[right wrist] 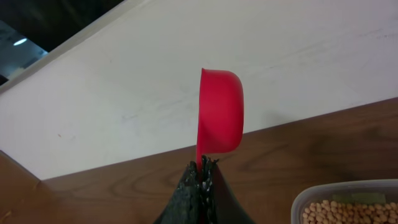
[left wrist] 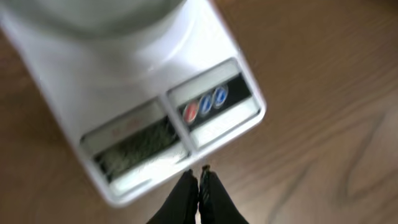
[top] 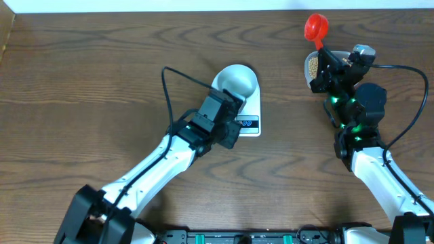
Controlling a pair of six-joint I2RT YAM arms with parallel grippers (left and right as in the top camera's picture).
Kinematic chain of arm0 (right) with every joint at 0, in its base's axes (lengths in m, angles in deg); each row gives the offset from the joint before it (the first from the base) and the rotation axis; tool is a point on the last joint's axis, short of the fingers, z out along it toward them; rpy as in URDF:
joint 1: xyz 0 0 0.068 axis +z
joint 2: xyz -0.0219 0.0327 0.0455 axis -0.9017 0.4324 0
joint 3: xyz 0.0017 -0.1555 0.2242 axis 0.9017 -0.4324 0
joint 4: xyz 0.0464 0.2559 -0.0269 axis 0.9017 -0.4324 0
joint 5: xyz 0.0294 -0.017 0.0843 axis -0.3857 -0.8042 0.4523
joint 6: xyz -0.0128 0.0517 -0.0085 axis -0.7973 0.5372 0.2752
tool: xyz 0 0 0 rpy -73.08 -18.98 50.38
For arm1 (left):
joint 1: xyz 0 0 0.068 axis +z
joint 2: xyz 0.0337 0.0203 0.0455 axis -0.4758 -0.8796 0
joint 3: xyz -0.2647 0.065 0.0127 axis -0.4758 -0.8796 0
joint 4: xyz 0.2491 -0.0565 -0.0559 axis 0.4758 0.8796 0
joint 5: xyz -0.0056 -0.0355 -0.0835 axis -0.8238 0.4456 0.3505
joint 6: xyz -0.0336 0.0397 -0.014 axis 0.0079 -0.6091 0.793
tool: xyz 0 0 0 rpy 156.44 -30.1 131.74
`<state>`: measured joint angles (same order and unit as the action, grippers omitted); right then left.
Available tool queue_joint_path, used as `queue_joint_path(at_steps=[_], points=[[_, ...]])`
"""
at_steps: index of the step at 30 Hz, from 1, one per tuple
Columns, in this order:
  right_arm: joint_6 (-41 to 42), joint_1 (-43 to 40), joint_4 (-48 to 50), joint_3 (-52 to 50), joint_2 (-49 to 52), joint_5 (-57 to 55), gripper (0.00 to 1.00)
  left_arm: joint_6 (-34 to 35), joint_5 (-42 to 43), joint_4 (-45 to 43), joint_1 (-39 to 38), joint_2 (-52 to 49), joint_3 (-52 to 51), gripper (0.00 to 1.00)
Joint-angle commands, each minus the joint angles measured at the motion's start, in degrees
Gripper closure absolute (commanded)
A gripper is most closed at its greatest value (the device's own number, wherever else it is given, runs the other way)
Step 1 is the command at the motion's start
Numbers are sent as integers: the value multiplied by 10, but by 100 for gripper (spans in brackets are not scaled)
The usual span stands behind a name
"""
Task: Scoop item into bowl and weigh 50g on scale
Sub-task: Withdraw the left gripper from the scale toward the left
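Observation:
The white scale (top: 249,108) sits mid-table with the pale bowl (top: 236,80) on it; the bowl looks empty. In the left wrist view the scale (left wrist: 155,93) fills the top, its grey display (left wrist: 138,144) and round buttons (left wrist: 205,104) facing me. My left gripper (left wrist: 199,177) is shut and empty just off the scale's front edge. My right gripper (right wrist: 200,169) is shut on the handle of a red scoop (right wrist: 221,112), also in the overhead view (top: 316,27), held up above the table. Tan beans (right wrist: 348,211) lie in a clear tub (top: 312,64) beside it.
A white wall or board (right wrist: 186,74) runs along the table's far edge. Black cables (top: 176,74) loop over the wood by each arm. The tub (right wrist: 311,199) stands at the back right, partly under my right arm.

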<state>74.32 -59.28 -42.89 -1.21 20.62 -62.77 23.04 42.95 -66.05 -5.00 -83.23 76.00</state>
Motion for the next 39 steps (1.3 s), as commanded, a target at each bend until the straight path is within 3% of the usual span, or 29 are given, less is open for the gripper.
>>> queue_joint_path(at_steps=[1,10,12,13,21,22,26,31,39], points=[[-9,-2,2,14,2,1,99,-4,6,51,37,45,14,93],[-9,-2,2,14,2,1,99,-45,6,150,132,122,32,92],[-9,-2,2,14,2,1,99,-44,5,151,134,123,32,59],[-9,-2,2,14,2,1,99,-44,5,150,134,123,32,2],[-9,-2,2,14,2,1,99,-41,6,141,134,123,32,2],[-9,-2,2,14,2,1,99,-74,9,138,134,123,32,2],[-9,-2,2,14,2,1,99,-312,139,168,134,122,32,2],[-9,-2,2,14,2,1,99,-369,181,170,134,120,32,2],[-9,-2,2,14,2,1,99,-389,86,183,134,113,32,2]])
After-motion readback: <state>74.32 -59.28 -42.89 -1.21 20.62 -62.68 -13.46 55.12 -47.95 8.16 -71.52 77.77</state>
